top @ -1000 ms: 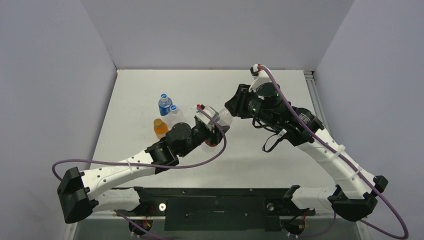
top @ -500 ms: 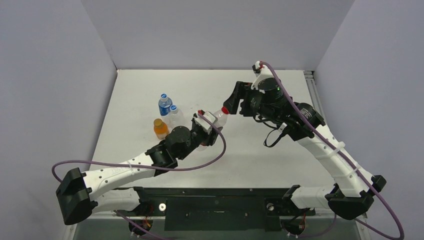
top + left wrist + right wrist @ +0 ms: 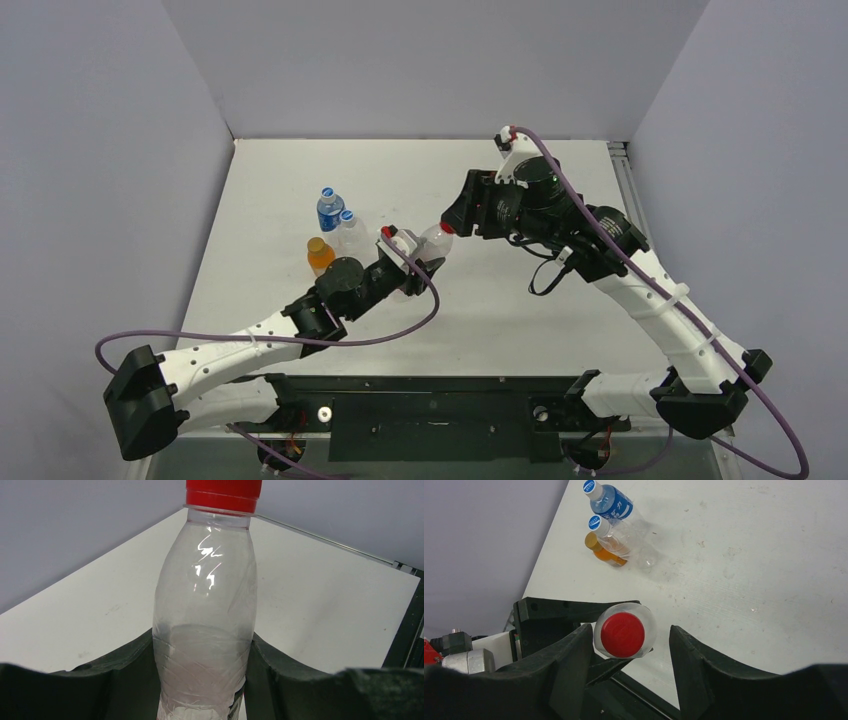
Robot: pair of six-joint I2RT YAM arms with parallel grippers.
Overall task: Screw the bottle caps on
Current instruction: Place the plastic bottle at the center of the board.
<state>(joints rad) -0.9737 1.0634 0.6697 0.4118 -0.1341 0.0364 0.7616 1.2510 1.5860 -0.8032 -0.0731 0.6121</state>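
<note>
Holding the clear bottle around the middle of its body, our left gripper is clamped on it at the bottom centre of the left wrist view, with its pads pressed against either side of the wall. The red cap sits on the bottle's neck, in the lower middle of the right wrist view. There our right gripper is spread wide, a finger to each side of the cap with a gap showing on both, so it grips nothing.

We judge the bottle to be empty, light and thin-walled, so it would buckle or spin under a hard twist. The cap looks small and stiff. We would take it across its side wall, near the fingertips, squarely from opposite sides.

At the upper left of the right wrist view, two blue-and-white caps and an orange-gold cap sit on three bottles grouped close together on the table.

We cannot tell whether the red cap is threaded home or only resting. The top edge of the left wrist frame cuts off its top, and the bottle's base is out of frame below the pads. How tight the other three caps are is also not readable.
</note>
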